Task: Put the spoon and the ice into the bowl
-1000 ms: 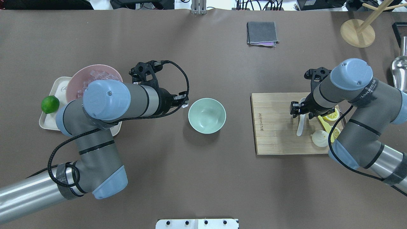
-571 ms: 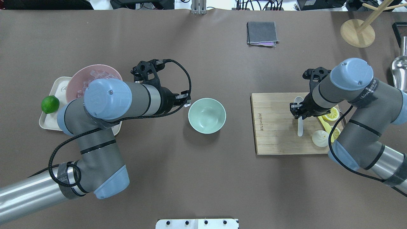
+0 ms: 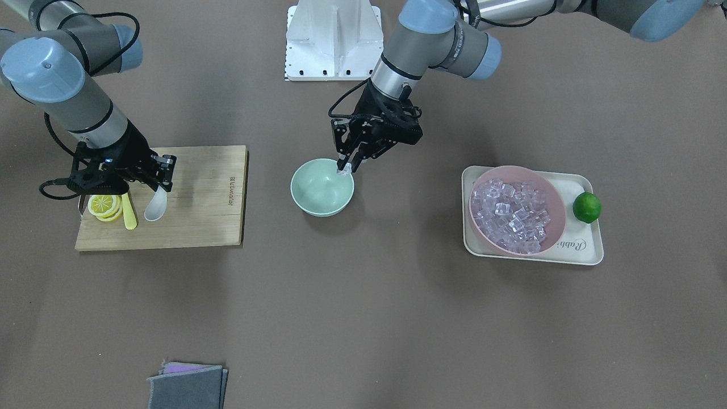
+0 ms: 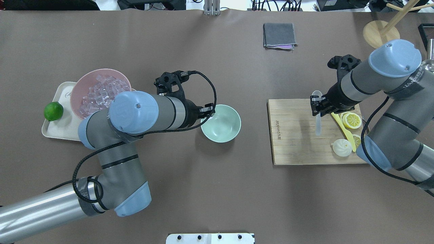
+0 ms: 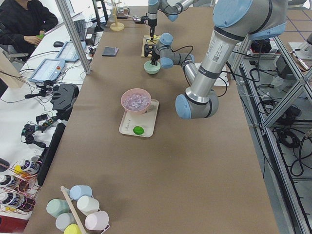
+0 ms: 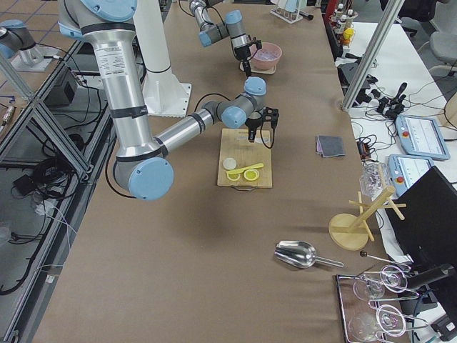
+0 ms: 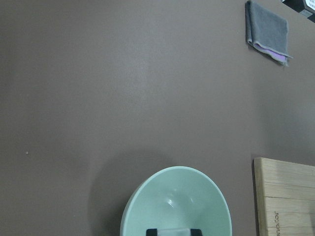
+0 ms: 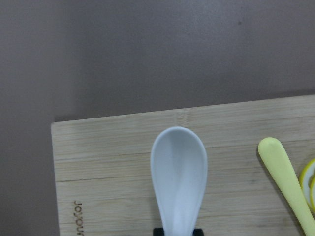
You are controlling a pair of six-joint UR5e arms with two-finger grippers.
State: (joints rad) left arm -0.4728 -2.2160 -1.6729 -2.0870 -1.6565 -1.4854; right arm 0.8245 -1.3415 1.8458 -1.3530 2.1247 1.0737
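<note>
Over the bowl [image 3: 318, 197] rim we see left gripper [image 3: 346, 166] pinching ice [image 7: 170, 231]; well apart, right gripper [image 4: 317, 107] clamps spoon [image 8: 179, 172].

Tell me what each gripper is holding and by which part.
The left gripper pinches an ice cube by two opposite sides. The right gripper holds the spoon by its handle, scoop free.

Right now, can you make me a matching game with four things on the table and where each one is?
1 spoon
2 ice
3 lime
4 grey cloth

A on the cream tray
B in the left gripper, over the mint bowl
C by itself on the brown table
D in the right gripper, over the wooden board

Pairs: 1-D, 2-B, 3-A, 4-C.
</note>
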